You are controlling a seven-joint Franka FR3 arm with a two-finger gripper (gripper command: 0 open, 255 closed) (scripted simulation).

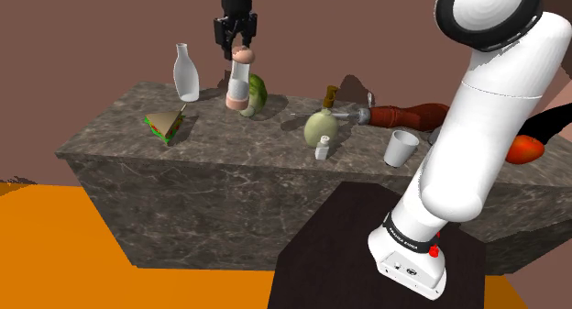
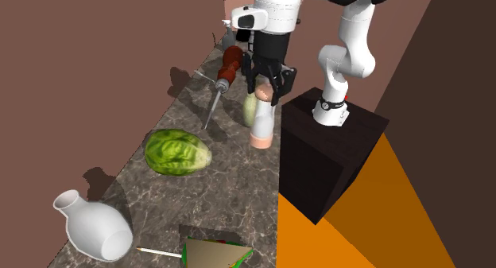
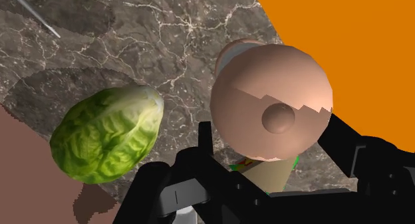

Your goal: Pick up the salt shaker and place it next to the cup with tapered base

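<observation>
Marble bench (image 1: 229, 147), shoulder view's upper left: fingers (image 3: 362, 166) closed on the shaker (image 1: 239, 78). Carrying step; next, move toward the cup (image 1: 401, 148), set down.

Nothing in these pictures can be read. The only lettering is a short line of small light print (image 1: 406, 232) on the white robot arm (image 1: 477, 124). It follows the band around the lowest link, just above the arm's base in the shoulder view, and its characters are too small to make out.
</observation>
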